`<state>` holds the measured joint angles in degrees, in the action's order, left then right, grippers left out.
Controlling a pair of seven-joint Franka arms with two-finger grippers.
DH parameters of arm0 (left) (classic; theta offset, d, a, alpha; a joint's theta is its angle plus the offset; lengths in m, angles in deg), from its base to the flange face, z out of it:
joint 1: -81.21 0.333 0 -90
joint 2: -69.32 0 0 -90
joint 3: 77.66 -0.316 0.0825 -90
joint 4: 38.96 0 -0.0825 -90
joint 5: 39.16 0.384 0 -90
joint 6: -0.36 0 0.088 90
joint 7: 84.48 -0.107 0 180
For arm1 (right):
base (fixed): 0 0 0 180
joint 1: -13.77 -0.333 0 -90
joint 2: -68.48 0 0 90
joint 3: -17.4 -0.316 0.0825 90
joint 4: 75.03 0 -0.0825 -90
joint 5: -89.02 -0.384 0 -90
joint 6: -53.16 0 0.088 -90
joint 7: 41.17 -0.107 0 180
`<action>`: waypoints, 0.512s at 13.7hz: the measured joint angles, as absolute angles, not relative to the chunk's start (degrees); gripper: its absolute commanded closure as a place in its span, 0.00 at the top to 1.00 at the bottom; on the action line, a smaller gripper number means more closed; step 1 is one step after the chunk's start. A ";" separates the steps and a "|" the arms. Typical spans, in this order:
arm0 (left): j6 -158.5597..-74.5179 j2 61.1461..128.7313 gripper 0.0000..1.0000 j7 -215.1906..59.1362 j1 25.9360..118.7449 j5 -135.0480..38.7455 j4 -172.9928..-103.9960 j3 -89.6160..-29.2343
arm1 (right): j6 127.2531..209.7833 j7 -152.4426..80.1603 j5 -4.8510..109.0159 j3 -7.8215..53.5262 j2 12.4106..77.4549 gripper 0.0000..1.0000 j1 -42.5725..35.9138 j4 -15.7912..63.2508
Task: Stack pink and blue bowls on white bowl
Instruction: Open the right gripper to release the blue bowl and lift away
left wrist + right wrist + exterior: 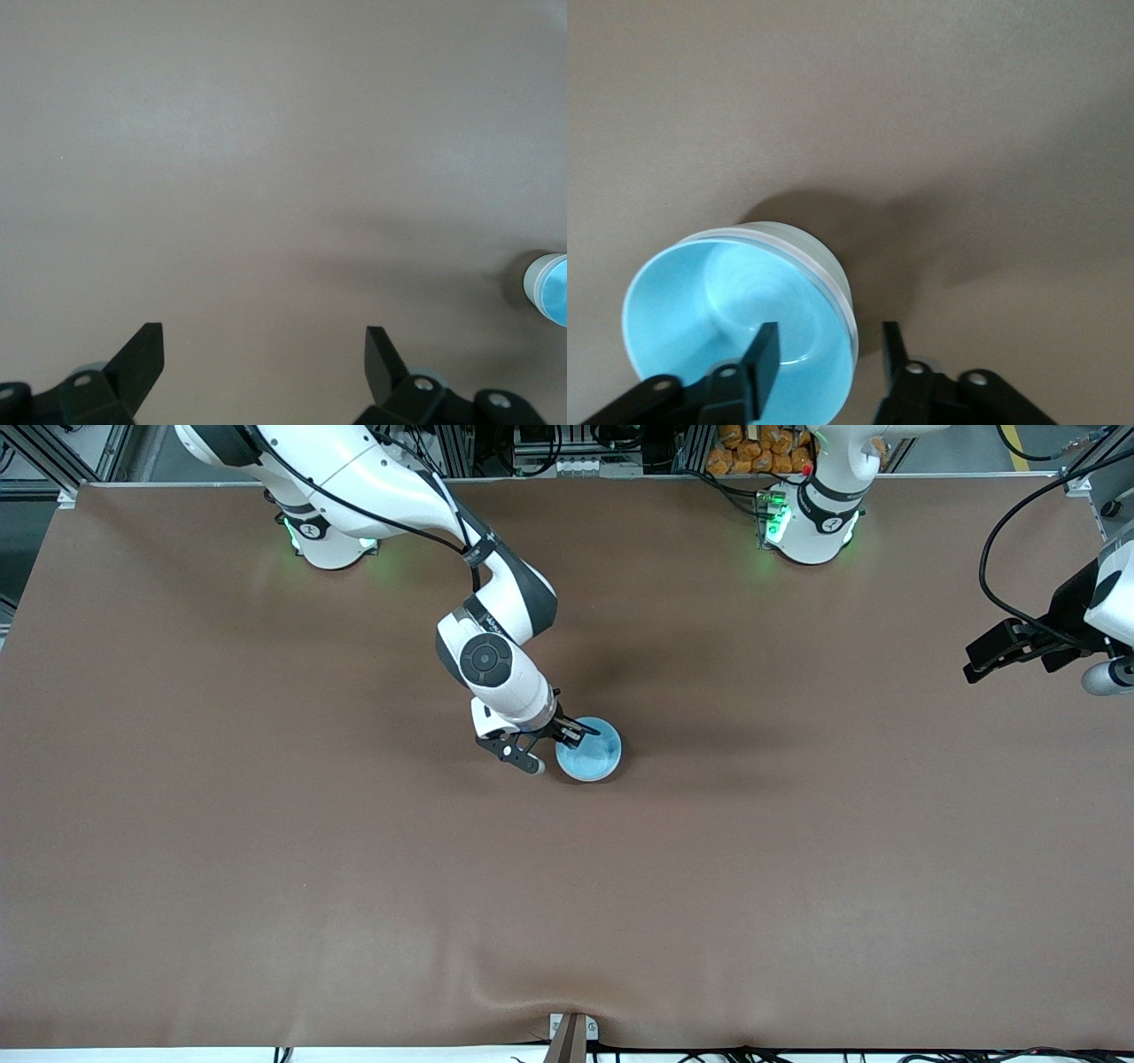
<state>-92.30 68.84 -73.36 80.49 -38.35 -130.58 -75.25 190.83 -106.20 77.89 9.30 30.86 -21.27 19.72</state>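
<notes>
The blue bowl (588,749) sits upright mid-table, and its sky-blue inside shows in the right wrist view (726,310). It is nested in a bowl with a whitish outer wall, the white bowl (826,257). No pink bowl shows. My right gripper (556,747) is open and astride the stack's rim (829,341), with one finger inside the blue bowl and one outside. My left gripper (985,657) waits open and empty near the left arm's end of the table (266,354). The stack shows small at the edge of the left wrist view (549,289).
The brown table cover (354,886) is bare around the stack. A small bracket (571,1035) sits at the table edge nearest the front camera. Cables and orange items (762,447) lie past the edge by the arm bases.
</notes>
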 measured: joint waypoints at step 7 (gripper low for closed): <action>-92.35 68.86 1.00 -73.36 80.49 -38.35 -130.63 -75.22 | 175.02 -106.17 78.44 11.85 31.20 1.00 -14.42 2.67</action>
<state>-92.35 68.86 -73.36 80.49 -38.35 -130.63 -75.22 175.02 -106.17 78.44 11.85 31.20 -14.42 2.67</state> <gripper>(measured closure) 0.000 0.000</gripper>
